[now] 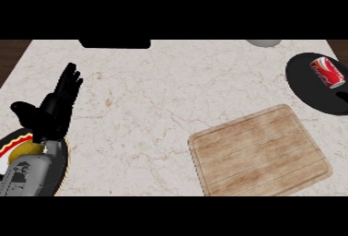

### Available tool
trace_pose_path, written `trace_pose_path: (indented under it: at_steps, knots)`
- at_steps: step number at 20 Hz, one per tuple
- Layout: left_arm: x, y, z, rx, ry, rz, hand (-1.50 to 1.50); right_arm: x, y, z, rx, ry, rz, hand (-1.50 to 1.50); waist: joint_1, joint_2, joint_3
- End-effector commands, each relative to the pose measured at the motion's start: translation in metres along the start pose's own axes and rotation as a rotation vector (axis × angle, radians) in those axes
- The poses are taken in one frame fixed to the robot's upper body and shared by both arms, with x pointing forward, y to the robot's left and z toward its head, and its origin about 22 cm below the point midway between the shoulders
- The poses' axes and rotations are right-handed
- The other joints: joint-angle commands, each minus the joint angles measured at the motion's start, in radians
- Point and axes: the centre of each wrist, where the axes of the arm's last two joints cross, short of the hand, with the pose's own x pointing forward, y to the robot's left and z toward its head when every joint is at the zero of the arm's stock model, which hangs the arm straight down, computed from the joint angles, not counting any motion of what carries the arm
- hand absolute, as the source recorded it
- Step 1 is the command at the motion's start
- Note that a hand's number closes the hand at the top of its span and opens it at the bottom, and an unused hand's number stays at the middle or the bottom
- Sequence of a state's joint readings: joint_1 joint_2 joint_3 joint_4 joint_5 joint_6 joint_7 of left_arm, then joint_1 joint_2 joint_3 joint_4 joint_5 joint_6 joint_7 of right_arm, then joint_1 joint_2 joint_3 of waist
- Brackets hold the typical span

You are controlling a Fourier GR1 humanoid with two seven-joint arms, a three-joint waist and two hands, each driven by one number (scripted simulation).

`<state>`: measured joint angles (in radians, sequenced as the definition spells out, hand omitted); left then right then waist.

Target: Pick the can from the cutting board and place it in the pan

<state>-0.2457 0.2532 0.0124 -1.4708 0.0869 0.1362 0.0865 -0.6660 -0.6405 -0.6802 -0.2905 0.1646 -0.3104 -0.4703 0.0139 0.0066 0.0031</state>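
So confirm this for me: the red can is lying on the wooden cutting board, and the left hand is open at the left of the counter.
Not quite. The head view shows the red can lying in the black pan at the right edge, not on the wooden cutting board, which has nothing on it. The rest holds: the left hand is open at the left of the counter.

Grey bowl (263, 43) top edge; plate (8, 146) with yellow item (27, 150) lower left.

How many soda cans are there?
1. The red can lies on its side in the black pan at the counter's right edge. The cutting board has nothing on it. None seems hidden.
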Motion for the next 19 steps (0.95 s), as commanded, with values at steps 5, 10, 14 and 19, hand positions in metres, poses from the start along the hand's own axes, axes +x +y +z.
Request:
trace_pose_path:
  at_steps: [5, 10, 14, 19]
  knots:
    - [-0.021, -0.002, 0.019, 0.059, 0.034, 0.001, 0.00, -0.035, -0.021, 0.029, 0.121, -0.065, -0.122, -1.50, -0.050, -0.023, -0.007]
    - [-0.024, 0.019, 0.025, 0.064, 0.047, -0.021, 0.00, -0.039, -0.056, 0.045, 0.130, -0.083, -0.111, -1.50, -0.065, -0.028, -0.009]
    - [-0.029, 0.010, 0.020, 0.059, 0.045, -0.006, 0.00, -0.026, -0.051, 0.070, 0.173, -0.073, -0.110, -1.50, -0.065, -0.023, -0.009]
    - [-0.008, 0.024, 0.011, 0.038, 0.038, -0.019, 0.00, 0.000, -0.086, 0.108, 0.141, -0.060, -0.044, -1.50, -0.048, -0.016, -0.006]
